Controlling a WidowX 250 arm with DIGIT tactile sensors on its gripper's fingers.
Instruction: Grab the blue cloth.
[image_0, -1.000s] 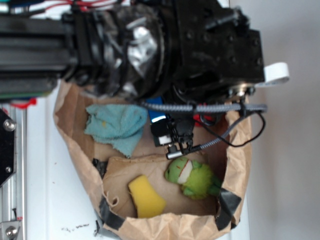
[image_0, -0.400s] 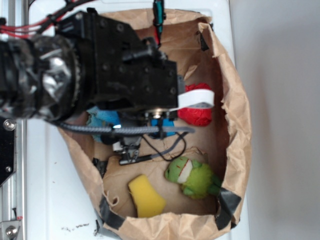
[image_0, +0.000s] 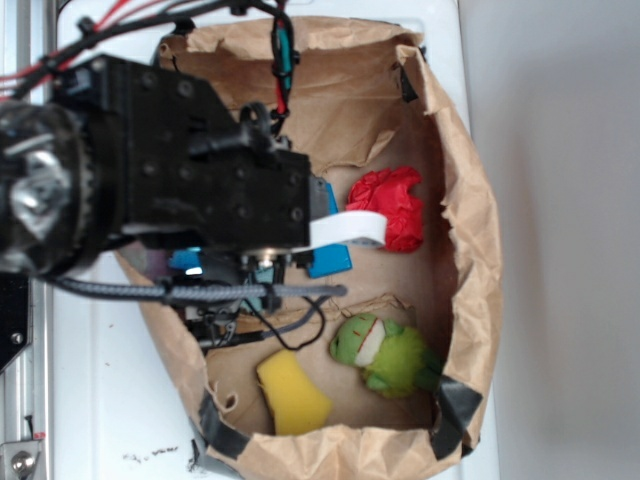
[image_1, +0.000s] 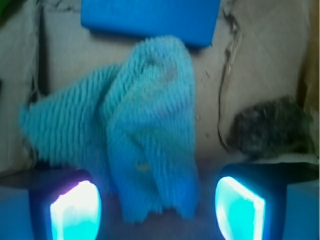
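In the wrist view the blue cloth (image_1: 145, 135), a pale teal terry towel, lies crumpled on brown paper, its lower end reaching between my two lit fingers (image_1: 75, 210). My gripper (image_1: 157, 210) is open, with a narrow gap on each side of the cloth's lower end. The flat bright-blue block (image_1: 150, 17) lies just beyond the cloth. In the exterior view the arm covers nearly all of the cloth; only small teal bits show just below the arm. The gripper (image_0: 222, 318) hangs under the arm there, with a corner of the block (image_0: 328, 258) showing to its right.
Everything sits inside a torn brown paper bag (image_0: 470, 250) with raised walls. A red cloth wad (image_0: 388, 205) lies right of the arm, a green plush toy (image_0: 385, 355) and a yellow sponge (image_0: 292, 392) toward the front. A dark tape patch (image_1: 267, 127) is right of the cloth.
The arm has swung left across the bag, from over the middle to over the blue cloth. That uncovered the red wad and hid the cloth from the exterior view.
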